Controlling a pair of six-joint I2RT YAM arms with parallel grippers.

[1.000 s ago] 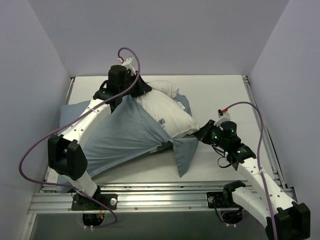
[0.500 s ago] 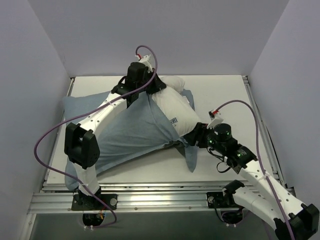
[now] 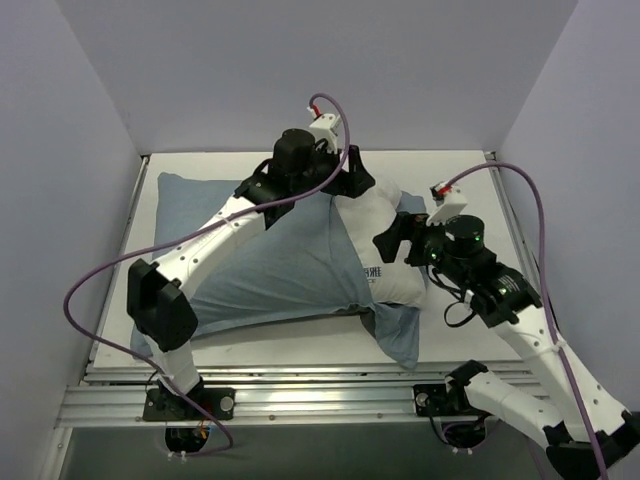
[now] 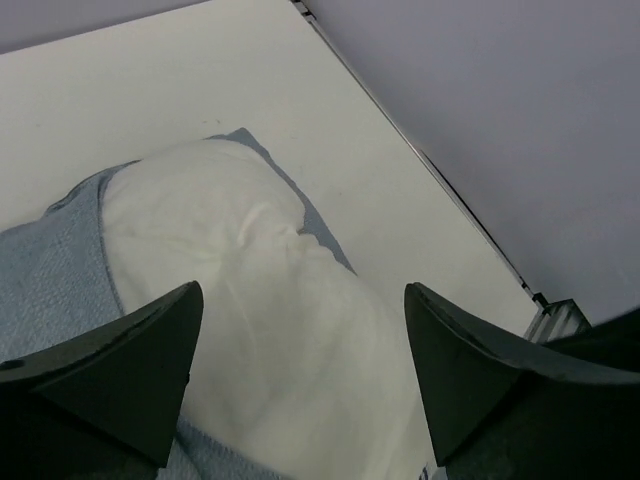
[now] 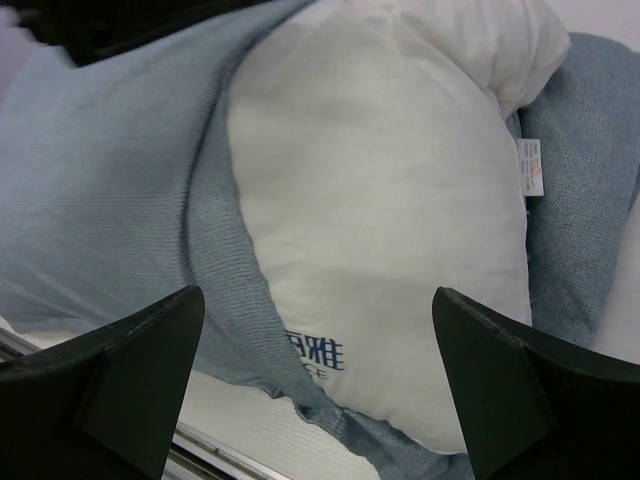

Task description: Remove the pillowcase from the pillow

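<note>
The pale blue-grey pillowcase [image 3: 270, 265] lies flat across the table's left and middle, and a flap [image 3: 400, 330] of it trails out under the pillow's near corner. The white pillow [image 3: 385, 245] sticks halfway out of its right-hand opening, with the printed logo [image 5: 315, 355] and sewn tag [image 5: 530, 165] showing. My left gripper [image 3: 350, 185] hovers open over the pillow's far end; white pillow [image 4: 270, 300] fills the space below its jaws and cloth [image 4: 50, 280] lies to the left. My right gripper [image 3: 392, 245] hangs open above the pillow [image 5: 380, 200], holding nothing.
White walls close in the table on the left, back and right. A metal rail [image 3: 300, 395] runs along the near edge between the arm bases. Purple cables [image 3: 100, 290] loop off both arms. Bare tabletop [image 3: 450, 180] lies behind the pillow at the right.
Both grippers have opened and let go of the cloth. Pillow and pillowcase have dropped flat. The left arm swung right; the right gripper rose over the pillow.
</note>
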